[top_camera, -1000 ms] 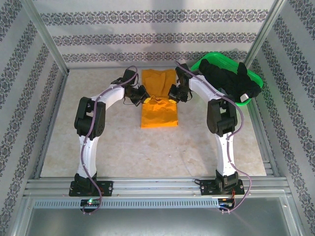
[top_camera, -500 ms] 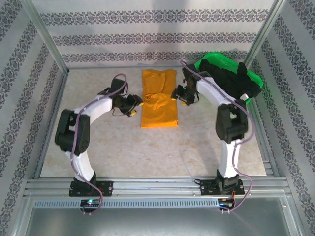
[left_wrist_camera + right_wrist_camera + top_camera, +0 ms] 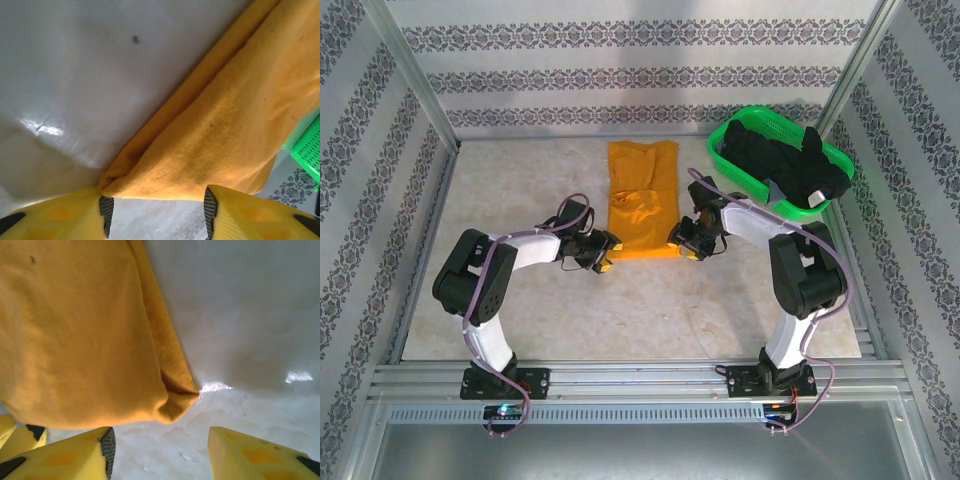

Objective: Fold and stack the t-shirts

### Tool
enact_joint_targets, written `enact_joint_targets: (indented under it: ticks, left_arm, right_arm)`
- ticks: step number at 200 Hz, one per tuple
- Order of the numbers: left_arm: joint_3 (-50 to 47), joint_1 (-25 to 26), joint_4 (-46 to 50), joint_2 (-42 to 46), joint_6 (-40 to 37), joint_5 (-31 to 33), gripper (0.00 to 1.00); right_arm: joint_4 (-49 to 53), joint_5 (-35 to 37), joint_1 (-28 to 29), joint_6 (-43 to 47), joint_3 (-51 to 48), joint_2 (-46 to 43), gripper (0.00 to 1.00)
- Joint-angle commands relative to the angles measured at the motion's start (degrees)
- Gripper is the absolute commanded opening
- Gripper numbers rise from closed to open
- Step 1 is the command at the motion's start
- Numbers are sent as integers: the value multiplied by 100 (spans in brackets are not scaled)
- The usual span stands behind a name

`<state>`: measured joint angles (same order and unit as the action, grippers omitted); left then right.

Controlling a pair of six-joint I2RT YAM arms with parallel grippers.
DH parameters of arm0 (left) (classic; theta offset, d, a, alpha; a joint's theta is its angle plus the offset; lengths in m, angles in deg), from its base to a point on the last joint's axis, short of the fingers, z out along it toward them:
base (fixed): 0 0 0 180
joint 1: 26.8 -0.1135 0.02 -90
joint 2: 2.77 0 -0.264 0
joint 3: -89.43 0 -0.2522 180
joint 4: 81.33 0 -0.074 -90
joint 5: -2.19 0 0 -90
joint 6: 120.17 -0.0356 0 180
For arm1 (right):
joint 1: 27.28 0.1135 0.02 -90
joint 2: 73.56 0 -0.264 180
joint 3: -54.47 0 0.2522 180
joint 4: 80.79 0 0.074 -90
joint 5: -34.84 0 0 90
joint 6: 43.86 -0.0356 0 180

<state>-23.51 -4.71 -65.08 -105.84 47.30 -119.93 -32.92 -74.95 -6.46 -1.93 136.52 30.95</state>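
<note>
I have both claws low at the near end of the mustard-orange t-shirt [image 3: 642, 200], which lies as a long folded strip in the middle of the bench [image 3: 520, 300], reaching toward the far side. The left claw [image 3: 600, 252] is at its near left corner and the right claw [image 3: 684, 242] at its near right corner. Each has its jaws apart with nothing clamped, the cloth corner just ahead of the fingers.

My worry is that these corners are doubled layers. A closing claw may pinch only the top layer, and the strip would fall open on lifting. If one side catches and the other misses, the fold goes crooked.

The black t-shirts [image 3: 775, 160] are heaped in the green basket [image 3: 760, 112] at far right.
</note>
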Motion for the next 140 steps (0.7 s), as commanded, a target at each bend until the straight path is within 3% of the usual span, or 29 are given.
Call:
enact_joint_targets:
  ticks: [1,50,96,100,140]
  left_arm:
    - [299,41,-321,-346,81,38,48]
    - [538,50,-88,-576,-150,110,33]
    - [771,8,133,-500,-405,253,0]
    - [796,1,179,-460,-424,286,0]
    - [1532,-259,642,102,-706,329,0]
  right_arm:
    - [140,135,103,-144,202,291,51]
    - [256,405,92,-150,467,718,39]
    - [-223,368,91,-319,504,651,4]
    - [-262,383,85,-332,501,579,0]
    - [-44,323,-165,-383,991,-12,0]
